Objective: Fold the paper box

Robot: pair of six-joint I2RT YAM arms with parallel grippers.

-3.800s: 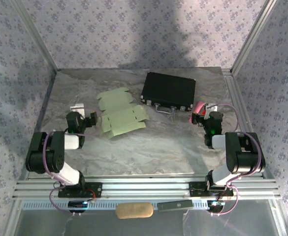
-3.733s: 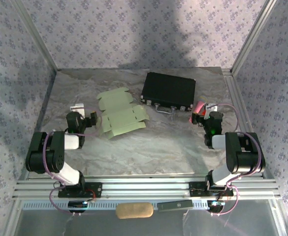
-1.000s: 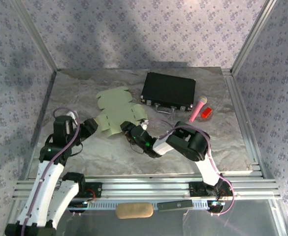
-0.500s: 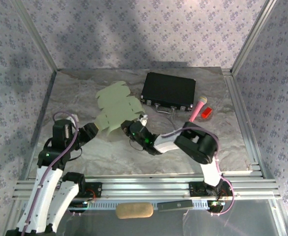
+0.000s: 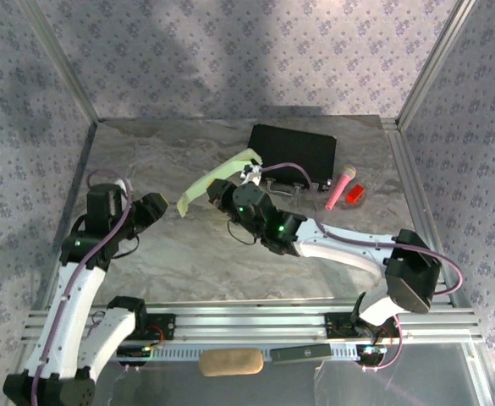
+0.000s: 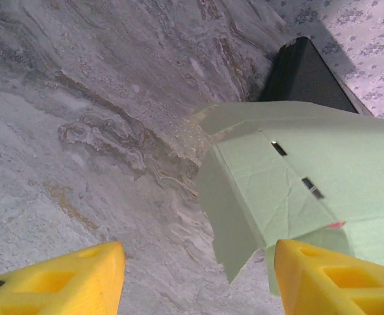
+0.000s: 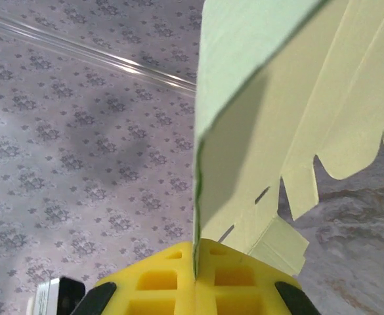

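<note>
Yellow-green box (image 5: 211,180) hangs tilted over the worktop (image 5: 188,254), pinched by the right tool (image 7: 195,262); left tool (image 6: 198,289) spread wide nearby.

Seen from above, the raised paper box (image 5: 217,176) slants across the middle of the frame. It is pinched by the right gripper (image 5: 228,189), whose arm bars the diagonal from lower right to centre. Behind it, the black case (image 5: 291,154) blocks the upper centre, and a pink microphone (image 5: 340,186) and small red object (image 5: 354,194) crowd the right side. The bare marble table (image 5: 137,156) lies open at upper left and along the bottom centre. In the left wrist view, the left gripper (image 6: 198,279) is spread wide over bare marble. The sheet's hanging flap is just ahead at right, with the case's corner beyond at upper right.
</note>
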